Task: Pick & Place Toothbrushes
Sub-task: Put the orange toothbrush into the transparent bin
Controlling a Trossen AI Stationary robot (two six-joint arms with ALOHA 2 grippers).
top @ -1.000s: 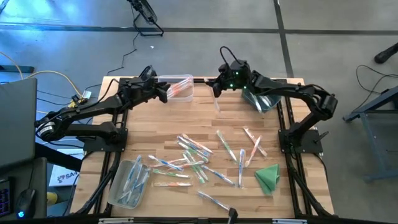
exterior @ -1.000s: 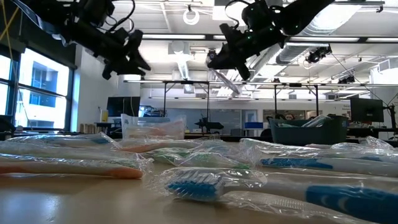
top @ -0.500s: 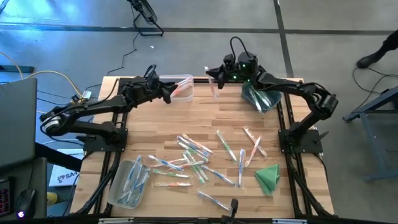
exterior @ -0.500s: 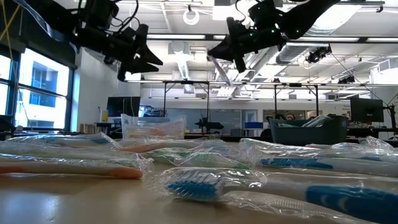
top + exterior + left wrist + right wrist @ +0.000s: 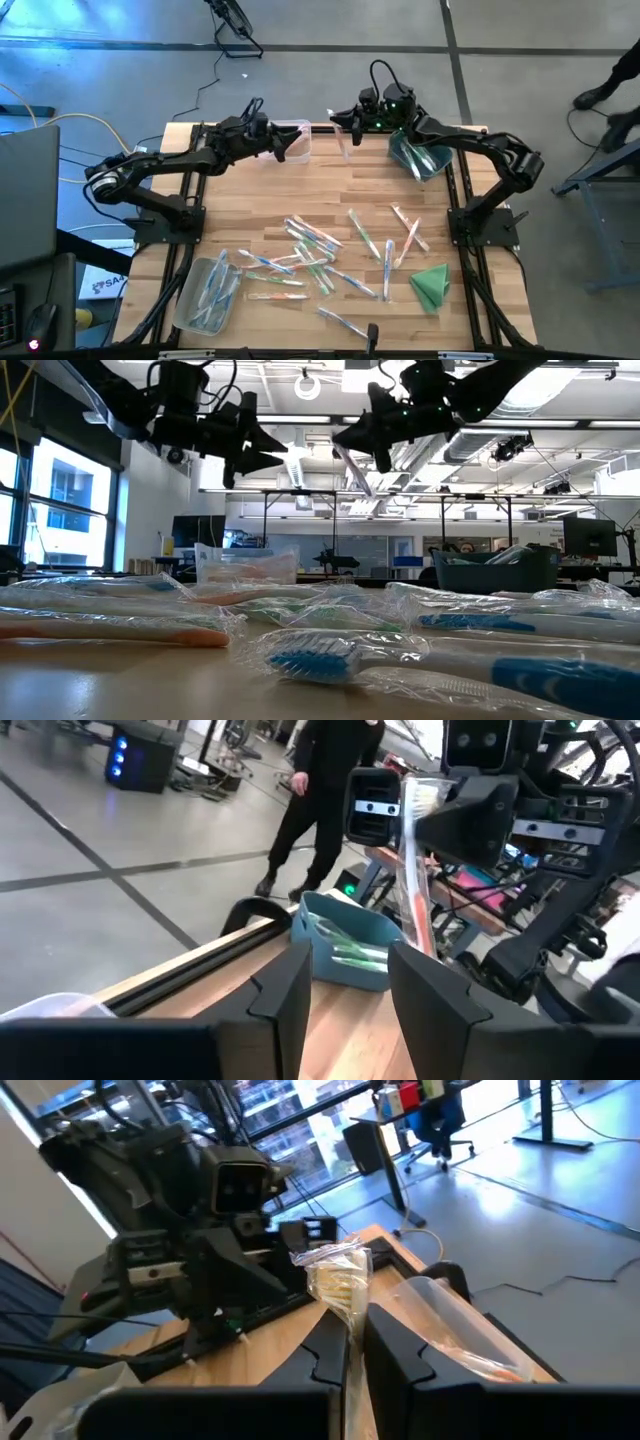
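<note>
The wrapped toothbrush (image 5: pixel 344 143), pinched between the right gripper (image 5: pixel 347 125) fingers just beside the clear bin (image 5: pixel 292 140), passes best if the left gripper (image 5: pixel 283 150), fingers spread, closes squarely on its free end before the right lets go.

glossy clear-wrapped plastic toothbrushes (image 5: pixel 305 252) lie on a matt wooden plank table (image 5: pixel 470 330).

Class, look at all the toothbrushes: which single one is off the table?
The wrapped orange-handled toothbrush pinched in the right hand, hanging above the table's far edge. All others lie on the wood or in bins.
</note>
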